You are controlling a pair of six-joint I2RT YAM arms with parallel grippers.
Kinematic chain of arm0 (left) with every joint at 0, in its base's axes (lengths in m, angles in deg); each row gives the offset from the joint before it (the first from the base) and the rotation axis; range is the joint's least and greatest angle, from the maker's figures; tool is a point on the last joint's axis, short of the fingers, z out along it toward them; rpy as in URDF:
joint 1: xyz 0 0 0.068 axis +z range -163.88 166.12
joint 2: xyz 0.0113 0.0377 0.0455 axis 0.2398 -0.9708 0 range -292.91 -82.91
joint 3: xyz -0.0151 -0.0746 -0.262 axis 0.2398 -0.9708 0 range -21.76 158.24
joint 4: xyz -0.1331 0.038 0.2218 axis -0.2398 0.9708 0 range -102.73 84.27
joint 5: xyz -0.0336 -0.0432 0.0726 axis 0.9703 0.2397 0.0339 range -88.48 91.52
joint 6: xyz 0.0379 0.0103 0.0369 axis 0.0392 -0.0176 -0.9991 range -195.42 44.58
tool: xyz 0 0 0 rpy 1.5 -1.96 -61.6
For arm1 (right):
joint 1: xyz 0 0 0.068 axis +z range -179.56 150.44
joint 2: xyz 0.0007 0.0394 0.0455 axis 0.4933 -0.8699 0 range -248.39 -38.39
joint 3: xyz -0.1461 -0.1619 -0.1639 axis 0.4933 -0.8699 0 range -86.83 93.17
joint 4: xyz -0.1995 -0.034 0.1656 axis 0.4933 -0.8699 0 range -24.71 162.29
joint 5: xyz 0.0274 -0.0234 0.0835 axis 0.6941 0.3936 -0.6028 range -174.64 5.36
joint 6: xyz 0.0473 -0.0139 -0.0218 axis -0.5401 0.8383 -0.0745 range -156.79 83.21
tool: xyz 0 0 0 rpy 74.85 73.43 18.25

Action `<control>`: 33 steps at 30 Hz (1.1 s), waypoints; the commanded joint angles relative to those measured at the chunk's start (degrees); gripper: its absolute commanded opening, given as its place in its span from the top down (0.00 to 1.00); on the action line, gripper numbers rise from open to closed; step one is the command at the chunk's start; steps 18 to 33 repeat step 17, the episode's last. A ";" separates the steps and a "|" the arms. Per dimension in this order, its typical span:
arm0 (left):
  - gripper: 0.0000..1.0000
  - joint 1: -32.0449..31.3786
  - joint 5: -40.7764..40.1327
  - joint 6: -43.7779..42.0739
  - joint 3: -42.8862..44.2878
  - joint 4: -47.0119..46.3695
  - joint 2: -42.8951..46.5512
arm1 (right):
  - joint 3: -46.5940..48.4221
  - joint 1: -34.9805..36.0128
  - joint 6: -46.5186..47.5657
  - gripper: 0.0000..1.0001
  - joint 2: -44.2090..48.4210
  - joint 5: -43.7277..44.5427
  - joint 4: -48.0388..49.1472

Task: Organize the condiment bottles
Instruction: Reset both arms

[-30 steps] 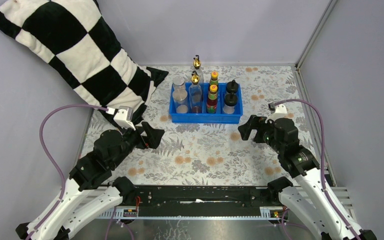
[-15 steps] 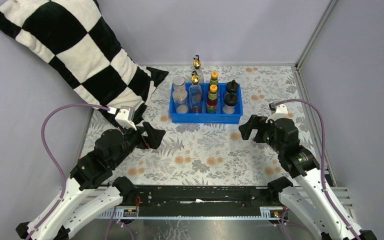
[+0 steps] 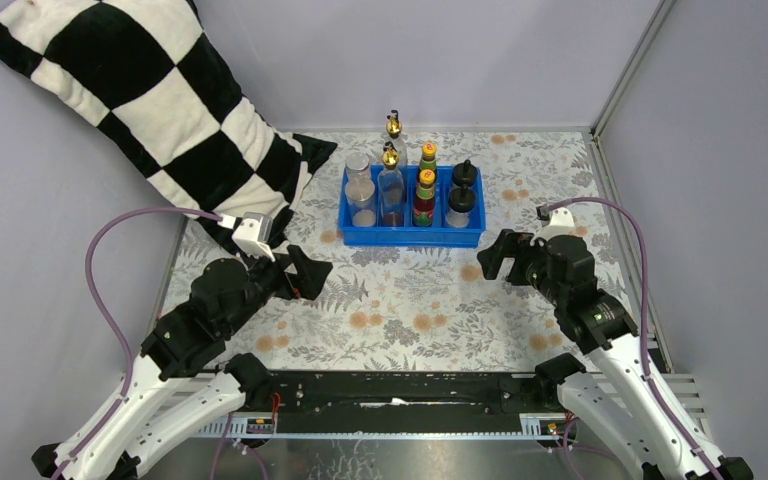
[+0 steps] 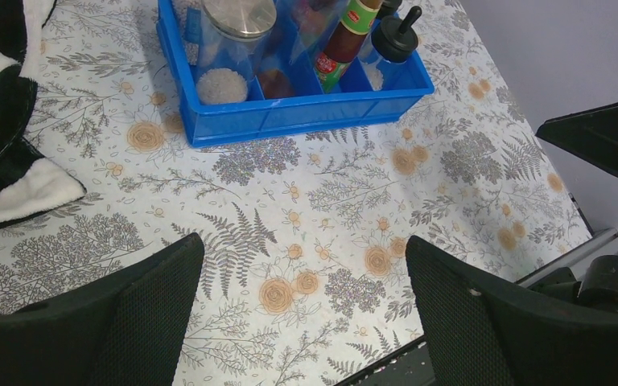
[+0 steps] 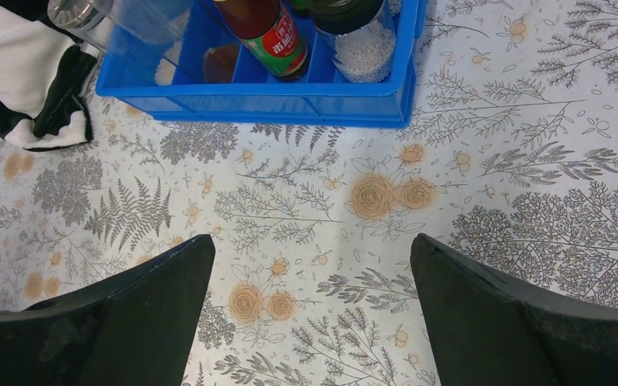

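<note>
Left and right fingers have barely shifted near the blue plastic compartment tray (image 3: 410, 238). Both pairs are spread wide and hold nothing, in front of the tray and apart from it. Small condiment bottles (image 3: 425, 195) stand in the tray in two rows on the flower-patterned bench (image 3: 410, 310). Sorting looks finished, so any move should stay slow and clear of the tray. Rear bottles are partly hidden, and whether the tall gold-spouted bottle (image 3: 393, 128) sits inside the tray cannot be told.
</note>
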State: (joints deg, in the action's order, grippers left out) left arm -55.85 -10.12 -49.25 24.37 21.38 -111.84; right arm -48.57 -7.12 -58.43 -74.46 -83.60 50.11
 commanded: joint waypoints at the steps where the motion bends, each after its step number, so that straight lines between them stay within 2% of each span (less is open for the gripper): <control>1: 0.01 -0.29 0.93 -1.30 -0.72 -1.68 0.03 | 0.18 -0.20 0.55 0.00 0.12 1.49 0.24; 33: 0.01 -0.29 0.75 -1.21 -0.84 -1.80 -0.25 | 0.30 -0.22 0.59 0.00 -0.69 -0.19 0.58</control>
